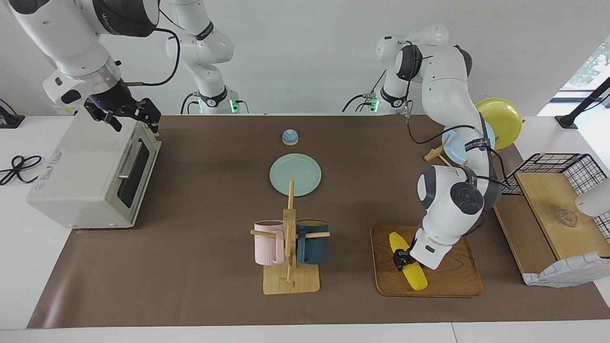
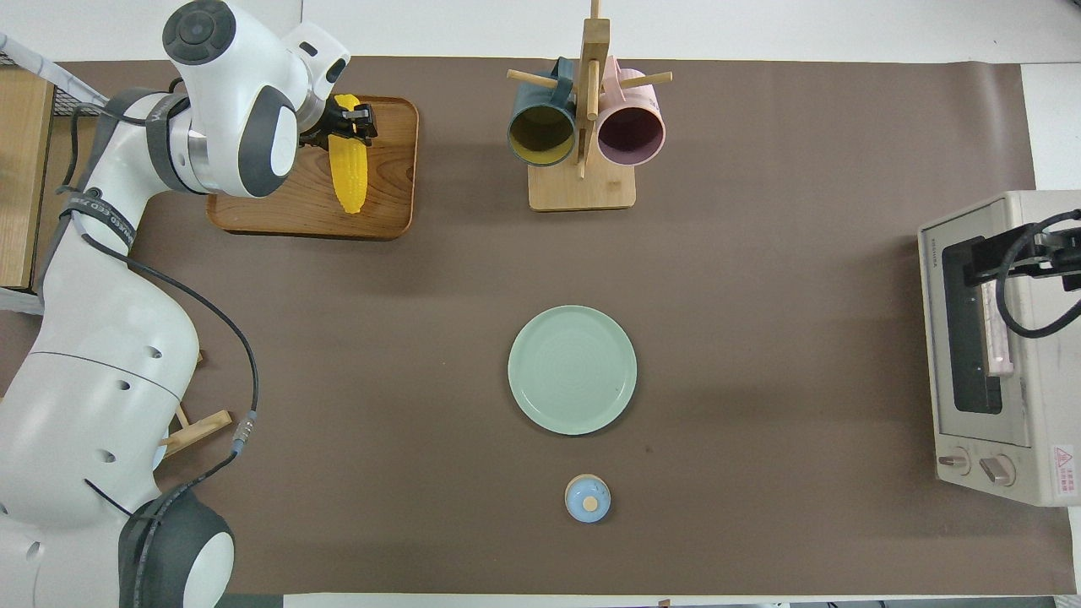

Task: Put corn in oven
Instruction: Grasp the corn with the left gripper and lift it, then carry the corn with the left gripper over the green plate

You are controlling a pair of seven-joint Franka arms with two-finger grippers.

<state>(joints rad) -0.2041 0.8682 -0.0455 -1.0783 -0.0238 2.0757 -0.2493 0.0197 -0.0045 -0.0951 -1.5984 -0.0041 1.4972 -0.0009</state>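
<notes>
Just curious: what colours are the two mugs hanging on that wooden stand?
One mug is pale pink, the other mug dark teal; clearest in the facing view.

Both views are bright, evenly lit and sharp, with no motion blur. Soft, faint shadows lie on the brown mat (image 1: pixel 200 247) beside the mug rack (image 1: pixel 289 247) and the oven (image 1: pixel 93 176). A window (image 1: pixel 588 66) at the facing view's edge is blown out by daylight.

The tray (image 1: pixel 457 281) and mug rack (image 1: pixel 289 281) look like smooth grained wood. The mat (image 1: pixel 200 267) covering the table is matt brown. The oven (image 1: pixel 71 190) has a matt off-white casing, dark glossy door glass and a metal handle. The corn (image 1: pixel 413 275) looks glossy, bumpy plastic.
</notes>
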